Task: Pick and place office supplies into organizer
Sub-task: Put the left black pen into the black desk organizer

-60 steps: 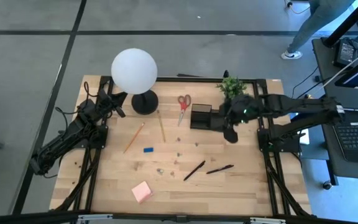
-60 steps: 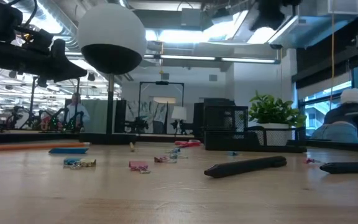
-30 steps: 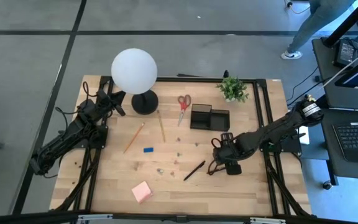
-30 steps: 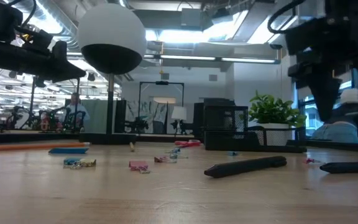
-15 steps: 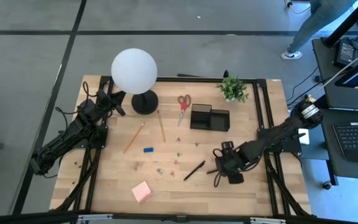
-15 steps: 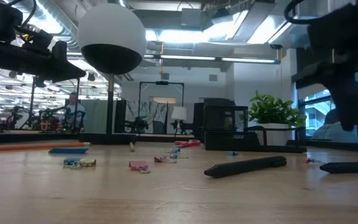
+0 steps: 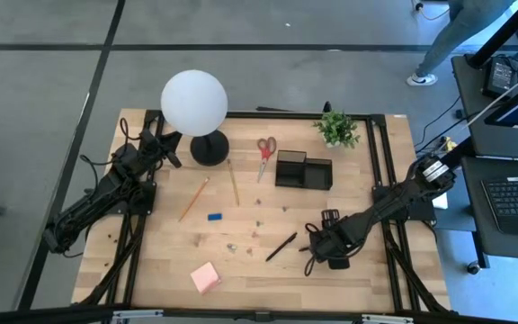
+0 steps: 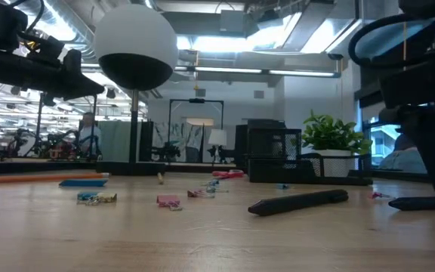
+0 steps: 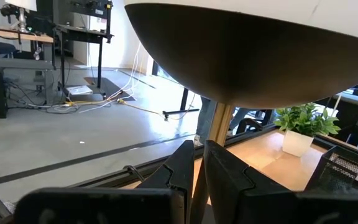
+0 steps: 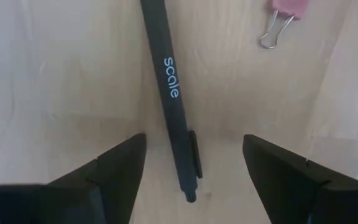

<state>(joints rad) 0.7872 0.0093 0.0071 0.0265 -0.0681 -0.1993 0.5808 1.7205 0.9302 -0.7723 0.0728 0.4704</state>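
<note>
While right gripper [image 10: 188,158] jaws spread astride black pen [image 10: 169,93], bare wood alongside, left gripper [image 9: 197,165] jaws closed, empty.

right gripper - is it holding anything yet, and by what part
Nothing is held. The right gripper is open, its fingers straddling the black pen near its clip end without touching it. The left gripper is shut on nothing beside the lamp.

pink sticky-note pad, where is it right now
In the high view the pink sticky-note pad lies near the table's front edge, left of centre, apart from the blue eraser.
</note>
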